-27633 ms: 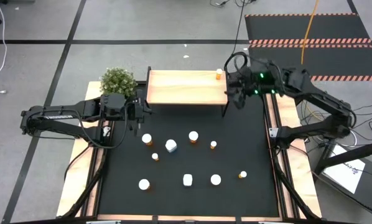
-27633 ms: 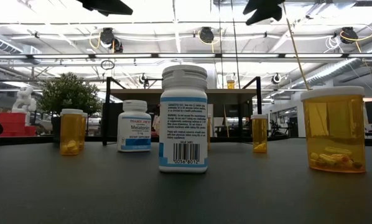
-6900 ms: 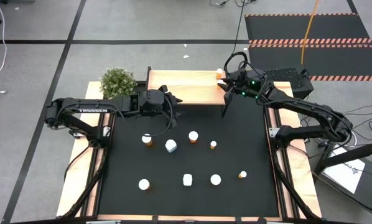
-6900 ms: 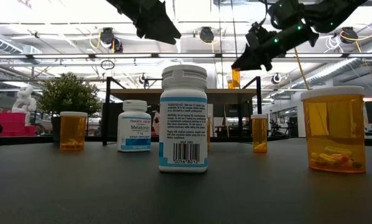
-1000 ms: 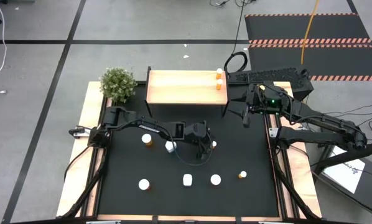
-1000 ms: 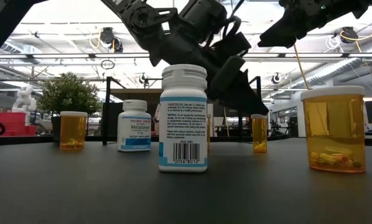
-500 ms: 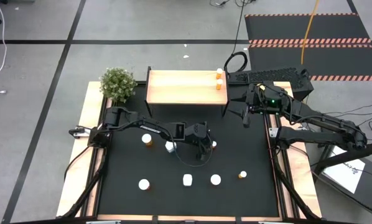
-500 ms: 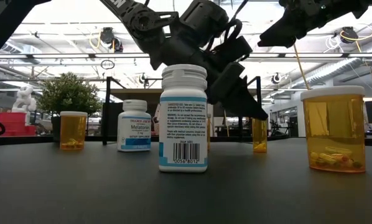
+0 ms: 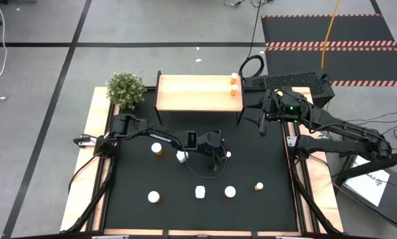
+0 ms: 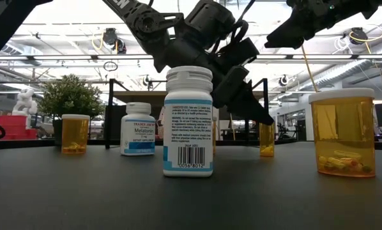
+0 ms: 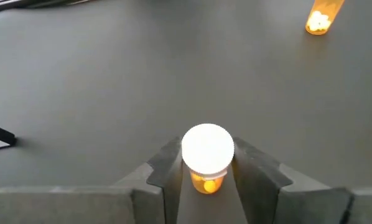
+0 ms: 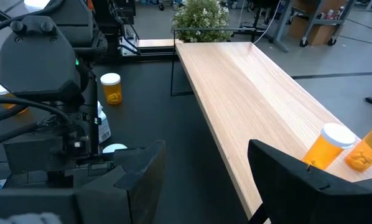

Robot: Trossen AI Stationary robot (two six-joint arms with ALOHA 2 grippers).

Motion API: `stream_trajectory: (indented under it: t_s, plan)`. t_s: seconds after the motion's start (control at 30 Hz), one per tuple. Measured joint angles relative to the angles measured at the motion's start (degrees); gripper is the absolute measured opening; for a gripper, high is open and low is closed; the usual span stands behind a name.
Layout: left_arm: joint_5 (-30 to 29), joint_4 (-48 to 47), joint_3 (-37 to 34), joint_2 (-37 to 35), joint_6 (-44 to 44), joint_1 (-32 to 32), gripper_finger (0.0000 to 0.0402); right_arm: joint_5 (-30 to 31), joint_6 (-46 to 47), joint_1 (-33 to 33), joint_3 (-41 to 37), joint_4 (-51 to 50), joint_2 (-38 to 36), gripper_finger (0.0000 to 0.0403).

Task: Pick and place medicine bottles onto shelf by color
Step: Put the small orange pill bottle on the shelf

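My left gripper (image 9: 222, 157) is down over a tiny orange bottle with a white cap (image 11: 207, 148), mid-table on the black mat, and is shut on it. In the low view its fingers (image 10: 253, 110) cover the top of that bottle (image 10: 266, 142). My right gripper (image 9: 263, 123) is open and empty, in the air off the right end of the light-wood shelf (image 9: 195, 93). Two orange bottles (image 9: 234, 78) (image 9: 233, 88) stand on the shelf's right end. They also show in the right wrist view (image 12: 328, 146). My left gripper pinches the tiny bottle's white cap (image 11: 187, 155) between its two fingers (image 11: 167, 171), one on each side. The fingers come from above, pointing down. The bottle stands upright with its base on the mat.
Other bottles stand on the mat: orange (image 9: 157, 149), white (image 9: 182, 156), (image 9: 154, 196), (image 9: 200, 192), (image 9: 230, 192), and a tiny orange one (image 9: 258, 186). A potted plant (image 9: 125, 88) stands left of the shelf. Pale wooden rails (image 9: 85, 172) line the mat's sides.
My left gripper has gone down a little over the tiny orange bottle. In the low view its fingers now cover the cap that showed a second ago. The bottle stands where it was.
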Motion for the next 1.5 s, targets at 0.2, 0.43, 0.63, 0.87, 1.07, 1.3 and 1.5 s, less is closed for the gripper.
stream_trajectory:
  t_s: [0.2,0.43,0.63,0.87,1.07,1.3,1.5]
  plan:
    - [0.0,0.0,0.0,0.0,0.0,0.0,0.0130,0.0,0.0,0.0,0.0,0.0,0.0,0.0226]
    - [0.0,-1.4,-0.1,-3.1,0.0,0.3,0.0127,0.0,0.0,0.0,0.0,-0.1,0.0,0.0226]
    - [0.0,-5.9,-0.1,-10.0,0.2,2.1,0.0126,0.0,0.0,0.0,0.0,-0.1,0.0,0.0226]
    - [-1.8,-10.3,-0.1,-18.9,1.8,6.7,0.0132,0.0,0.0,0.0,0.0,0.0,0.0,0.0226]
    - [-2.3,-11.1,0.0,-25.3,2.9,12.0,0.0133,0.0,-0.2,0.0,0.0,0.0,0.0,0.0226]
    - [-3.4,-12.9,1.5,-29.3,4.7,18.0,0.0133,0.0,-0.7,0.0,0.0,0.0,0.1,0.0226]
    - [-3.6,-16.1,7.3,-29.4,7.1,21.7,0.0133,0.0,-0.7,0.0,0.0,0.0,0.1,0.0226]
